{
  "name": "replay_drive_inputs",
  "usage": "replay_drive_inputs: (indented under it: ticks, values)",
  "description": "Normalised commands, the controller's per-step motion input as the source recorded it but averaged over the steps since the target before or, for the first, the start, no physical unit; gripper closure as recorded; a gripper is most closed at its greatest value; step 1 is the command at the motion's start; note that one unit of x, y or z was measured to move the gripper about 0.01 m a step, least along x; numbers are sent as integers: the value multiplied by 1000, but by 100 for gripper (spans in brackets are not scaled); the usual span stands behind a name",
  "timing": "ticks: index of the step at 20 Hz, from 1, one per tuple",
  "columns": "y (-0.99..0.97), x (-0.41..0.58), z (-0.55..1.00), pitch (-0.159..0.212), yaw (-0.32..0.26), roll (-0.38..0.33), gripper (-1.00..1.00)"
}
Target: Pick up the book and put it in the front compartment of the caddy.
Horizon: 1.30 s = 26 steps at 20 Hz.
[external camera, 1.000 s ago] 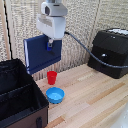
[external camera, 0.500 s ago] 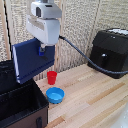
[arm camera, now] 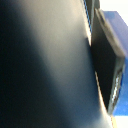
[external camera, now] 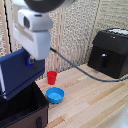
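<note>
**Book held in the air above the caddy**

Book (external camera: 19, 75) hangs tilted in my grip, clear of the desk (external camera: 95, 102), its lower part just over the open top of the caddy (external camera: 22, 112) at the exterior view's left. My claw (external camera: 31, 61) is closed on the book's upper edge, where my white wrist housing sits above the navy cover. In the wrist view one dark finger (arm camera: 107, 70) lies flat against the blue cover (arm camera: 117, 30), while a blurred dark surface fills most of the rest, and I cannot tell what it is.

The caddy is black, soft-sided and open, standing on the pale wooden desk; from here I cannot make out its divider or say which compartment lies beneath the book. Just beside the caddy, toward the exterior view's right, rests a round light-blue bowl (external camera: 55, 94), with a small red cup (external camera: 52, 77) upright close behind it. A glossy black box (external camera: 110, 52) stands well apart at the exterior view's right, and my grey cable (external camera: 75, 67) sweeps across toward it.
</note>
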Motion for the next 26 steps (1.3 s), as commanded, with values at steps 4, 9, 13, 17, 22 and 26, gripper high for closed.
replay_drive_inputs:
  ticks: [4,9,13,17,22,26]
  values:
    - [526,336,-91,11,-121,-15,100]
    - [336,354,-122,2,-134,0,100]
    - [371,331,-124,8,-194,0,100]
    - [378,278,-68,3,-177,0,-100]
    - [37,197,158,95,-48,0,-100]
    - [-130,170,516,139,-113,-5,-100]
